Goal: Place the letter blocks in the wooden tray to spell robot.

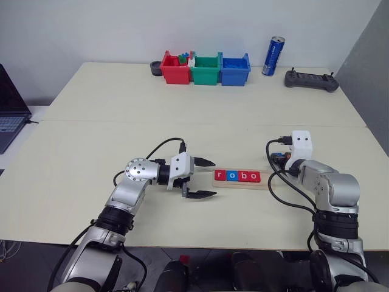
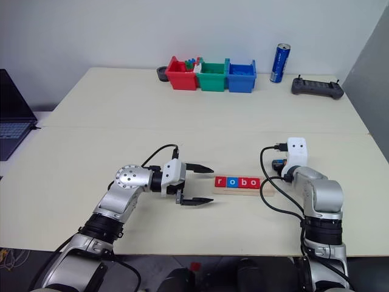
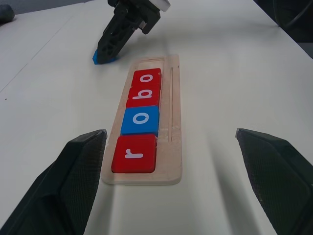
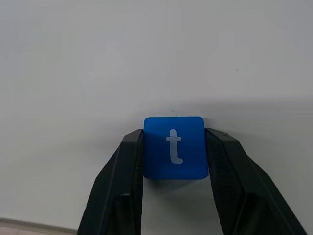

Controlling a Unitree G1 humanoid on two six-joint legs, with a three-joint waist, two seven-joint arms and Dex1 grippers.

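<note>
The wooden tray [image 1: 266, 178] lies at the table's near middle. Four letter blocks sit in it side by side: a red r [image 3: 134, 153], a blue o [image 3: 141, 120], a red b [image 3: 144, 95] and a red o [image 3: 146, 77]. The tray's right end is bare. My left gripper [image 1: 214, 178] stands open just left of the tray, pointing along it, with nothing between its fingers. Just beyond the tray's right end, my right gripper [image 4: 174, 134] is shut on a blue t block [image 4: 174, 147] that rests on the table top, one finger against each side.
Red [image 1: 175, 69], green [image 1: 205, 69] and blue [image 1: 234, 69] plastic bins stand in a row at the far edge, with a blue can [image 1: 273, 56] and a black controller [image 1: 311, 79] to their right. A laptop [image 1: 9, 109] sits off the left side.
</note>
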